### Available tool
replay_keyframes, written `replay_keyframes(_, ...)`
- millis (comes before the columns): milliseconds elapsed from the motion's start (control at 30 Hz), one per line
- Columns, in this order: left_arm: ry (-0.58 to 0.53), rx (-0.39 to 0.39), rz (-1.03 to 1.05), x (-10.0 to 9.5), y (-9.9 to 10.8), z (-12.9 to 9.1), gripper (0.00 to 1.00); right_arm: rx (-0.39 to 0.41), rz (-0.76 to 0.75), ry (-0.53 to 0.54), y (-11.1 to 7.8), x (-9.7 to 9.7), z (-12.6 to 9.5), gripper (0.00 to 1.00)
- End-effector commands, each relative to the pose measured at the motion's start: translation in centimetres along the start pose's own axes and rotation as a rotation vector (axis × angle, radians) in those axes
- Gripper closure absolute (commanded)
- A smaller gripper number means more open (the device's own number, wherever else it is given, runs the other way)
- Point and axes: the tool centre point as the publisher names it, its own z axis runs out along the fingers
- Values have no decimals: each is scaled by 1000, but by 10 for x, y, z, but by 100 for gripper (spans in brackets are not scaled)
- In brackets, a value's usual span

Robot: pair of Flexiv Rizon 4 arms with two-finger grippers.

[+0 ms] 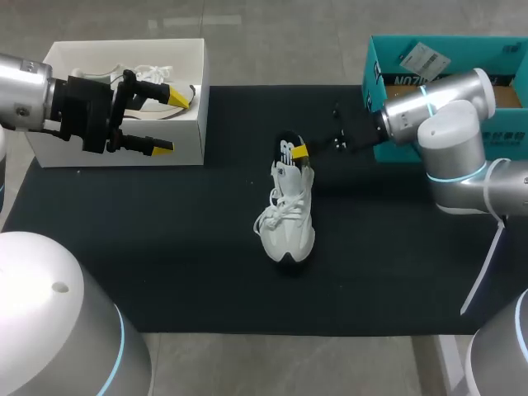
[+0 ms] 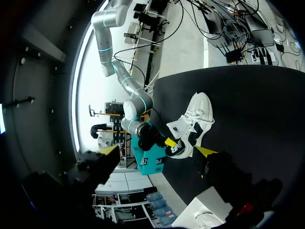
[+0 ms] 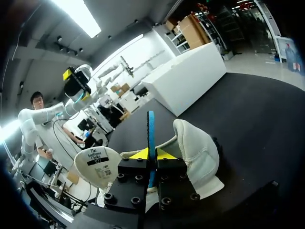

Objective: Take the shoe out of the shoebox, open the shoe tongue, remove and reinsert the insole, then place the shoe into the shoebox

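- Sneaker of white mesh with black trim and loose white laces [image 1: 289, 219] stands upright on its sole, outside any box, with its toe toward me and its heel away.
- I judge it light and soft. The upper will buckle under a squeeze, so the stiffer heel and sole are the better places to take hold, and the laces could snag.
- Rising from the sneaker's heel opening is a thin blue insole [image 3: 151, 129], seen edge-on. It looks floppy, so a pinch near its edge should suit.
- The right gripper [image 3: 152, 154] sits at the sneaker's heel, its yellow tips pressed together on the thin blue insole.
- The left gripper [image 1: 170, 122] hangs well apart from the sneaker, beyond its heel on my left, with its fingers spread and empty.
- A white cardboard shoebox [image 1: 124, 48] lies under that gripper, well apart from the sneaker.
- A black table mat [image 1: 165, 247] bears the sneaker, and a teal cardboard box [image 1: 396, 153] stands beyond the sneaker's heel on my right.
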Motion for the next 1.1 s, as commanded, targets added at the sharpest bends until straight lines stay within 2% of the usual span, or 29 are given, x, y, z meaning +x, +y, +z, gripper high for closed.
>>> replay_keyframes(33, 4, -1, 0, 0, 0, 1, 0, -2, 20, 17, -11, 2, 14, 100)
replay_keyframes(167, 4, -1, 0, 0, 0, 1, 0, -3, 43, 28, -22, 7, 20, 100)
replay_keyframes(300, 4, -1, 0, 0, 0, 1, 0, -6, 50, 29, -23, 9, 21, 100)
replay_keyframes(333, 4, -1, 0, 0, 0, 1, 0, -6, 48, 23, -22, 10, 19, 84)
replay_keyframes(367, 4, -1, 0, 0, 0, 1, 0, -6, 41, 15, -20, 9, 17, 55)
replay_keyframes(400, 4, -1, 0, 0, 0, 1, 0, -6, 32, 9, -18, 9, 15, 48)
replay_keyframes(567, 4, -1, 0, 0, 0, 1, 0, 5, -4, -12, -4, 5, 8, 40)
replay_keyframes(667, 4, -1, 0, 0, 0, 1, 0, 16, -19, -16, 3, 4, 5, 45)
replay_keyframes(700, 4, -1, 0, 0, 0, 1, 0, 18, -22, -17, 5, 4, 4, 52)
replay_keyframes(800, 4, -1, 0, 0, 0, 1, 0, 22, -28, -20, 8, 3, 2, 60)
replay_keyframes(833, 4, -1, 0, 0, 0, 1, 0, 24, -29, -20, 8, 3, 1, 67)
replay_keyframes(867, 4, -1, 0, 0, 0, 1, 0, 26, -30, -20, 9, 3, 1, 80)
replay_keyframes(900, 4, -1, 0, 0, 0, 1, 0, 29, -30, -19, 9, 3, 1, 100)
replay_keyframes(1100, 4, -1, 0, 0, 0, 1, 0, 37, -7, -8, 3, 3, 7, 100)
